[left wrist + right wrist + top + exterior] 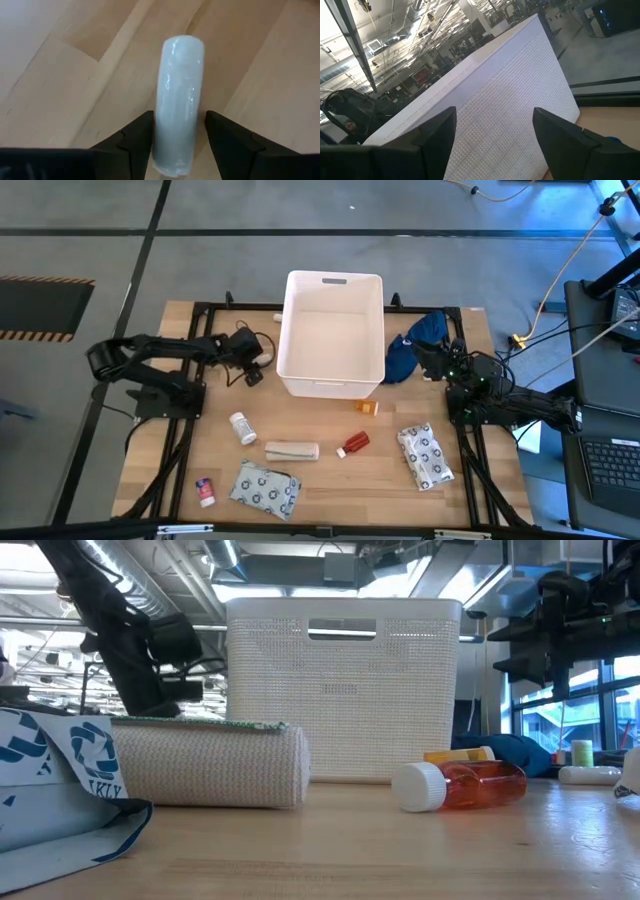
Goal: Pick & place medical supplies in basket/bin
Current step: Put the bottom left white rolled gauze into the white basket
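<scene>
Left gripper [173,131]: part open around a small white tube [178,100] on the bench [60,95], left of the tub [331,330].
Right gripper [492,131]: holding nothing, jaws wide, hovering right of the tub.

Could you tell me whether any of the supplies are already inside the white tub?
No, the high view shows the white tub with a bare floor and nothing in it.

Left hand [175,145] part open, right hand [495,145] open.

Grey floor [300,220], ceiling ducts [150,560], bright windows [560,710].
</scene>
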Robot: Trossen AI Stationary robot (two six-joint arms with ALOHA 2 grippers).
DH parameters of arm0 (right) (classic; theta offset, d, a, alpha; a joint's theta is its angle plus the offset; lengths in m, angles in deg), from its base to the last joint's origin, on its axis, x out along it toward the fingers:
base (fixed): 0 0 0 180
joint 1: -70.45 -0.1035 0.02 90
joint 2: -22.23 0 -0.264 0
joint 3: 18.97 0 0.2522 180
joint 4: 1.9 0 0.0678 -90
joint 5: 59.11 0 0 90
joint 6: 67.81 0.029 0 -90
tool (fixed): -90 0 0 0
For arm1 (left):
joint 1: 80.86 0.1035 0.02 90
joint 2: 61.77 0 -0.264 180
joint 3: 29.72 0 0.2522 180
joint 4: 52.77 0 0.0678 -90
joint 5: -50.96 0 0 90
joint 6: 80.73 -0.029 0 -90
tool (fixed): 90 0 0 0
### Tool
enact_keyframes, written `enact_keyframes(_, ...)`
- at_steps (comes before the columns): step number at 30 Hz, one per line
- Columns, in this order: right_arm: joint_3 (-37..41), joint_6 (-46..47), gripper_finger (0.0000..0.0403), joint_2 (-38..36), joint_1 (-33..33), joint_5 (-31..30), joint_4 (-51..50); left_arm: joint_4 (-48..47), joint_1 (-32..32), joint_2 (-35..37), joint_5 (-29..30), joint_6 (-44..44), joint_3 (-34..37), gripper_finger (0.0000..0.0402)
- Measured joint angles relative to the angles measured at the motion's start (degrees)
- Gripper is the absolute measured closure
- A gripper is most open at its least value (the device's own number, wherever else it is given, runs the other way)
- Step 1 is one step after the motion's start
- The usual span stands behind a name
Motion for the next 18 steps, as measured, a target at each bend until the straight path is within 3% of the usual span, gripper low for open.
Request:
enact_keyframes(6,0.0,0.8,0.0140,0.0,0.0,0.0,0.0,0.2,0.0,-2.0,-0.2,2.3,-0.1,0.0245)
enact_keyframes(14,-0.1,1.0,0.0140,0.0,0.0,0.1,0.0,-1.1,0.0,3.0,0.2,3.3,0.4,0.0337)
enact_keyframes(18,-2.8,-5.1,0.0140,0.0,0.0,2.4,-0.1,-2.4,0.0,5.8,-0.1,5.3,0.4,0.0361)
